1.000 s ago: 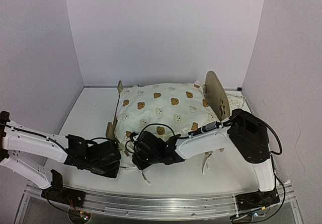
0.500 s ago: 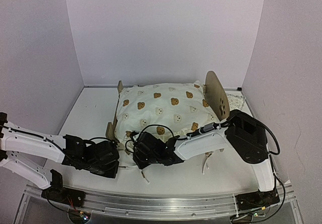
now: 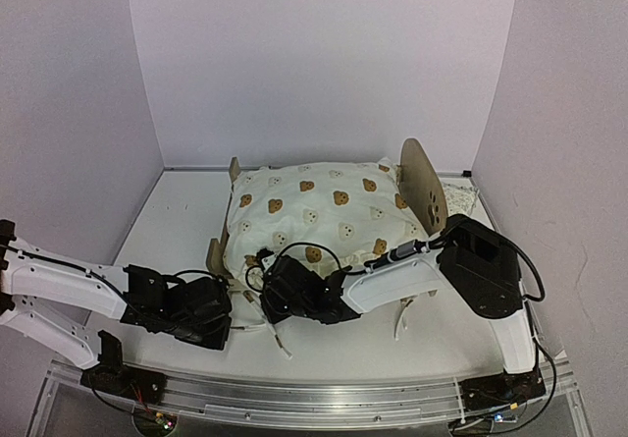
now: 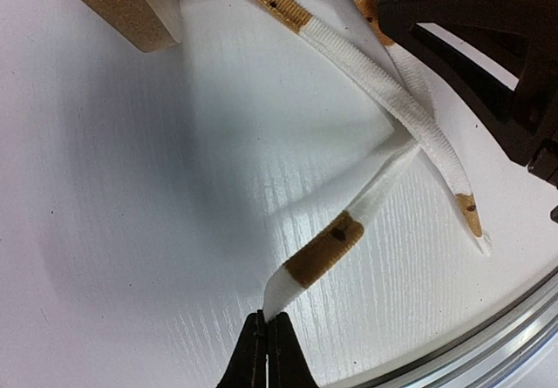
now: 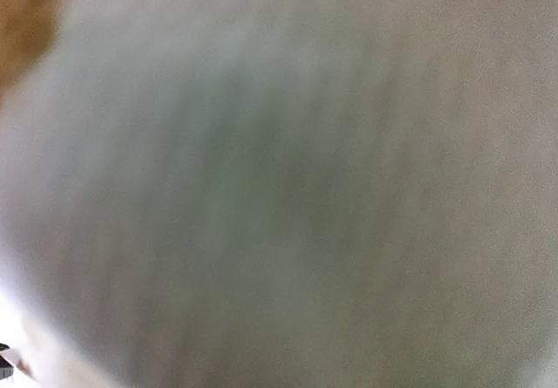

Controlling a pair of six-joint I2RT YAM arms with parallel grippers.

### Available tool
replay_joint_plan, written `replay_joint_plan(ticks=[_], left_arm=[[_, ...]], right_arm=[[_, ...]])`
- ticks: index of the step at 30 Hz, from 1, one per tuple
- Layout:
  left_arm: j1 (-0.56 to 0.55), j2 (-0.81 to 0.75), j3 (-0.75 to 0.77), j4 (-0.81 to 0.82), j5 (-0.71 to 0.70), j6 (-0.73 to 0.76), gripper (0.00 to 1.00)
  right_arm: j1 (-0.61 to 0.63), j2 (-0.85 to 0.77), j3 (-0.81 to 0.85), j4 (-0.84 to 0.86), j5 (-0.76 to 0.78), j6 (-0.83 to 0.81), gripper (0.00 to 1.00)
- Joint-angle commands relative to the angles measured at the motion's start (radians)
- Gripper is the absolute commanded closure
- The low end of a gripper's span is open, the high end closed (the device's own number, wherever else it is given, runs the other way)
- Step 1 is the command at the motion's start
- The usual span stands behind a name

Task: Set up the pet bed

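The pet bed [image 3: 422,184] stands mid-table, its plywood headboard at the right. A cream bear-print quilt [image 3: 314,211] covers it. My left gripper [image 4: 266,340] is shut on the tip of a white quilt tie [image 4: 324,247] with a brown band, low over the table in front of the bed's near left leg [image 4: 113,4]. From above, the left gripper [image 3: 231,321] sits just left of the right gripper [image 3: 260,295]. The right gripper is pressed into the quilt's near left corner. Blurred cloth fills the right wrist view and hides its jaws.
A second tie [image 4: 384,100] crosses the held one on the white table [image 3: 177,221]. A speckled pillow [image 3: 458,199] lies behind the headboard, near the right wall. The metal rail [image 3: 324,398] runs along the near edge.
The right gripper has edged closer into the quilt's near corner. The left gripper has kept its hold on the tie and barely moved.
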Motion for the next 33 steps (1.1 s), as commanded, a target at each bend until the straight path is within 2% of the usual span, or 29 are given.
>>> replay_joint_plan(ticks=[1,7,16,23,30,33], left_arm=[[0.004,-0.017,-0.003,0.030,0.001,0.005,1.00],[0.004,-0.012,-0.009,0.045,0.009,0.008,1.00],[0.004,-0.016,0.001,0.079,-0.012,0.011,1.00],[0.004,0.032,0.053,0.179,-0.090,0.010,1.00],[0.007,0.207,0.162,0.174,-0.202,-0.002,1.00],[0.024,0.259,0.189,0.196,-0.188,0.003,1.00]], right_arm=[[-0.005,0.024,-0.011,0.042,-0.008,0.031,0.76],[-0.005,0.026,-0.036,0.057,-0.038,0.057,0.76],[-0.005,0.001,-0.086,0.100,-0.078,0.082,1.00],[0.003,-0.081,-0.131,0.124,-0.104,0.064,1.00],[0.009,-0.134,-0.172,0.135,-0.115,0.059,1.00],[0.012,-0.165,-0.195,0.146,-0.125,0.056,1.00]])
